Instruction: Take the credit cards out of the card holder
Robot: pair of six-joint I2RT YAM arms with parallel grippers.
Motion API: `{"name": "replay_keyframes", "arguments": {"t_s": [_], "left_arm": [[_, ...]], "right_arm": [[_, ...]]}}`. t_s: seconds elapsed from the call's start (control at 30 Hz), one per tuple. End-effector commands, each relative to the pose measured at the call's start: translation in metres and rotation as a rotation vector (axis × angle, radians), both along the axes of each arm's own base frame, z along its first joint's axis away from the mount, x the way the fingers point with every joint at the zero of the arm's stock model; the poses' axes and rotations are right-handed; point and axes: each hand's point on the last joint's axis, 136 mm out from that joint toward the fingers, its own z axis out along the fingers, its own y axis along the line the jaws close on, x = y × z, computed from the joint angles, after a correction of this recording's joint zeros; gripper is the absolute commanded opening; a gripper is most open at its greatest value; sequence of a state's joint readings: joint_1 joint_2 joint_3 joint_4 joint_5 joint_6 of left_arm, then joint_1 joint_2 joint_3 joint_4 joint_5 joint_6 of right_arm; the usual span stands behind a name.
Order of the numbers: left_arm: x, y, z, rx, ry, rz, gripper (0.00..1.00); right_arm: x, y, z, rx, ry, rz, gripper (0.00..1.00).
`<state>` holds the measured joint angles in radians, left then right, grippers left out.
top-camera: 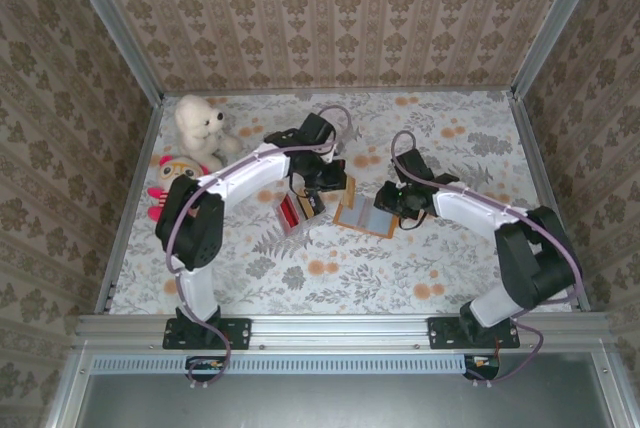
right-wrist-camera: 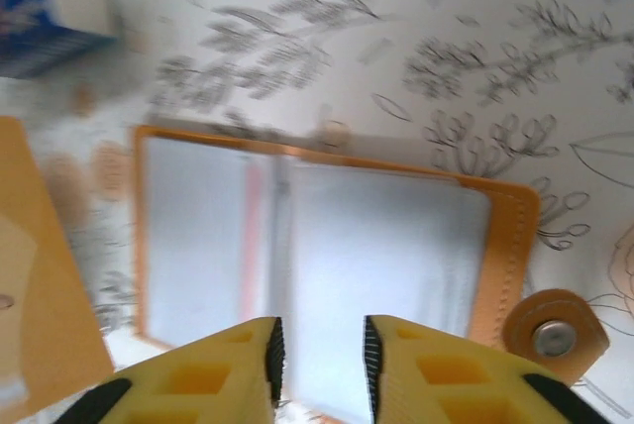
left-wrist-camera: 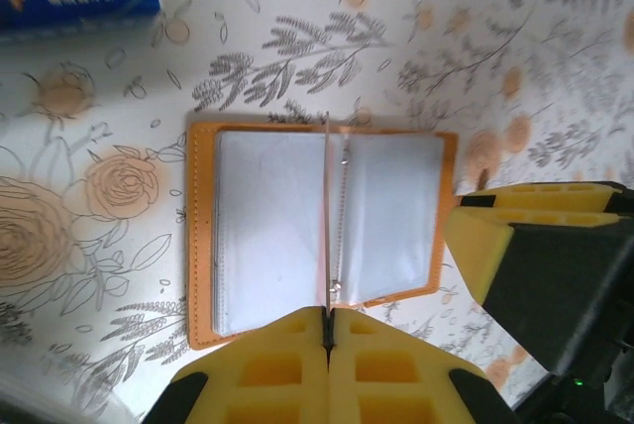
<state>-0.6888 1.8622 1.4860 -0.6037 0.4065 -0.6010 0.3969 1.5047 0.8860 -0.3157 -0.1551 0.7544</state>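
Centrally, the open card holder [left-wrist-camera: 277,236] is laid flat on the table [left-wrist-camera: 99,275], spine aligned with the left hand [left-wrist-camera: 328,330], closed on an upright tan card [left-wrist-camera: 327,206]; the right hand [right-wrist-camera: 319,340], slightly parted and empty, is poised alongside.

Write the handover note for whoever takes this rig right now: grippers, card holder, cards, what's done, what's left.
Left gripper: fingers shut on one upright tan card, clear of the card holder, which lies open.
Right gripper: fingers slightly apart over the holder's edge, holding nothing.
Cards: red cards lie outside the holder, just to its left in the top view.
Done: the pockets on view look empty.
Left: leaf through the other pockets; blur hides whether any card is inside.
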Motion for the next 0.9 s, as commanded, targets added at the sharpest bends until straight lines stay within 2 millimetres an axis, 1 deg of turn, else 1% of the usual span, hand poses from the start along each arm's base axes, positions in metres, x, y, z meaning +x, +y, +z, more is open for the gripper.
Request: {"name": "replay_keyframes", "arguments": {"t_s": [0.0,0.03,0.1,0.17,0.3,0.37,0.47,0.57,0.7,0.77,0.87], "left_arm": [[0.007,0.007,0.041,-0.057,-0.080,0.005,0.00],[0.009,0.010,0.047,-0.070,-0.089,0.013,0.00],[0.013,0.016,0.061,-0.118,-0.098,0.036,0.00],[0.017,0.020,0.076,-0.188,-0.109,0.062,0.00],[0.019,0.024,0.109,-0.324,-0.131,0.100,0.00],[0.018,0.025,0.123,-0.377,-0.140,0.113,0.00],[0.014,0.026,0.139,-0.450,-0.129,0.119,0.00],[0.007,0.023,0.154,-0.541,-0.098,0.108,0.00],[0.002,0.023,0.168,-0.629,-0.074,0.105,0.00],[0.001,0.025,0.170,-0.643,-0.064,0.115,0.00],[0.000,0.028,0.176,-0.669,-0.047,0.124,0.00]], "right_arm": [[0.012,0.012,0.051,0.111,-0.124,0.039,0.37],[0.013,0.013,0.059,0.133,-0.147,0.043,0.40],[0.014,0.016,0.081,0.193,-0.214,0.057,0.49],[0.014,0.021,0.097,0.248,-0.258,0.073,0.57],[0.012,0.041,0.135,0.405,-0.340,0.144,0.72],[0.011,0.052,0.150,0.498,-0.364,0.173,0.77],[0.015,0.068,0.171,0.639,-0.373,0.195,0.79],[0.017,0.078,0.188,0.728,-0.386,0.213,0.79],[0.019,0.080,0.200,0.776,-0.412,0.206,0.79],[0.020,0.082,0.207,0.807,-0.423,0.200,0.78],[0.021,0.084,0.212,0.839,-0.424,0.195,0.74]]}}
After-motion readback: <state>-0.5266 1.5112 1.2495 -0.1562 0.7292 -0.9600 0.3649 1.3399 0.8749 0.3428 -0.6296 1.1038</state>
